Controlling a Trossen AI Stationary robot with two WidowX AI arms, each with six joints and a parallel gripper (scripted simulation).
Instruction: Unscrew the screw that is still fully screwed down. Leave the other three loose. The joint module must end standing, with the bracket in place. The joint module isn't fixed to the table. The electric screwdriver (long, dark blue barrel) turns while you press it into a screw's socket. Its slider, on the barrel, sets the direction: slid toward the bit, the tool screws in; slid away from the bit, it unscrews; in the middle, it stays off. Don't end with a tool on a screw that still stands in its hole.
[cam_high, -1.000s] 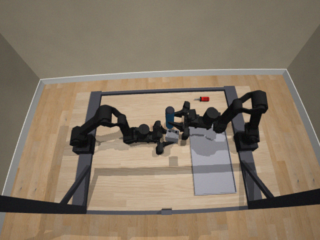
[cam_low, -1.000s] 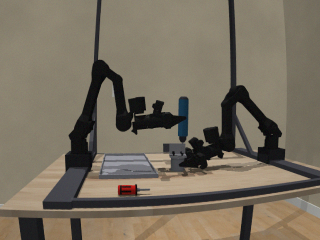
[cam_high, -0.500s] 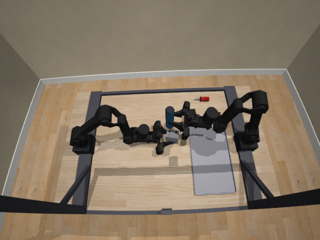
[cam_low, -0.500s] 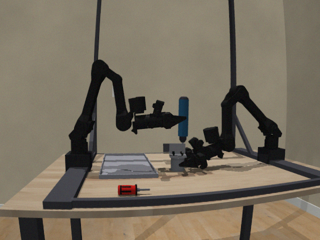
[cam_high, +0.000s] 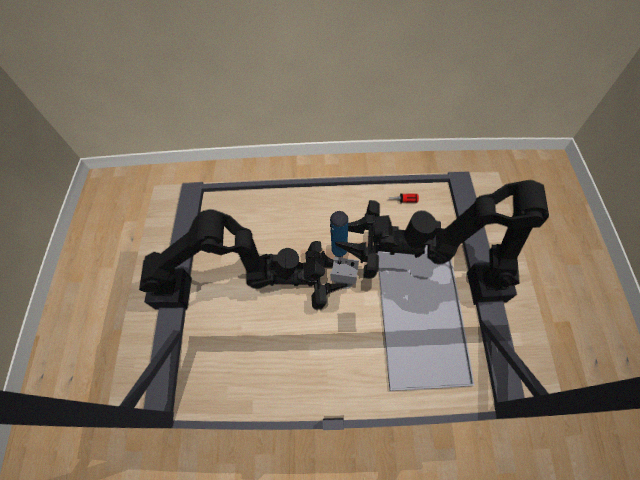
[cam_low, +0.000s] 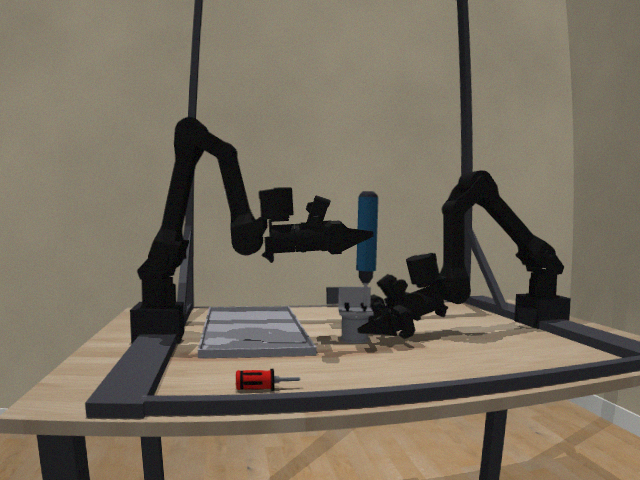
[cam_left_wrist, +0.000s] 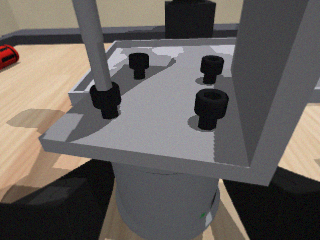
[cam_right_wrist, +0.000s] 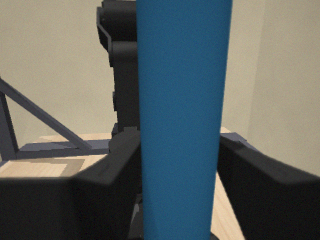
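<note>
Beige walls (cam_high: 320, 77) (cam_low: 320, 77) (cam_left_wrist: 110, 12) (cam_right_wrist: 285, 80) close in the room, with a white skirting board (cam_high: 336, 146) (cam_low: 612, 413) along a plank floor (cam_high: 289, 454) (cam_low: 361, 449) of warm, mottled wood. The pale wooden table (cam_high: 279, 384) (cam_low: 439, 356) (cam_left_wrist: 35, 130) (cam_right_wrist: 35, 172) has fine grain and bands of shadow, and carries a dark gray frame (cam_high: 325, 182) (cam_low: 320, 398). A shallow gray tray (cam_high: 426, 361) (cam_low: 258, 352) (cam_left_wrist: 75, 95) lies on it, partly shaded.

Beside the tray, the joint module (cam_low: 355, 328) (cam_left_wrist: 167, 210) stands upright on the table, its gray angle bracket (cam_high: 345, 279) (cam_low: 354, 297) (cam_left_wrist: 150, 125) in place on top. The left gripper (cam_high: 337, 273) (cam_low: 367, 316) (cam_left_wrist: 166, 154) has its jaws closed around the module's body.

The blue-barreled electric screwdriver (cam_high: 339, 237) (cam_low: 367, 242) (cam_right_wrist: 182, 120) is upright above the bracket, pinched by the right gripper (cam_high: 345, 236) (cam_low: 371, 235) (cam_right_wrist: 177, 143). Its slider's setting cannot be made out.

Near the table's edge lies a red-handled manual screwdriver (cam_high: 409, 198) (cam_low: 254, 379) (cam_left_wrist: 6, 57).

Smallest are the black socket-head screws. The bit meets the head of one screw (cam_left_wrist: 105, 95), which stands raised with its shank showing. The other three screws (cam_left_wrist: 139, 61) also stand proud of the bracket plate.
</note>
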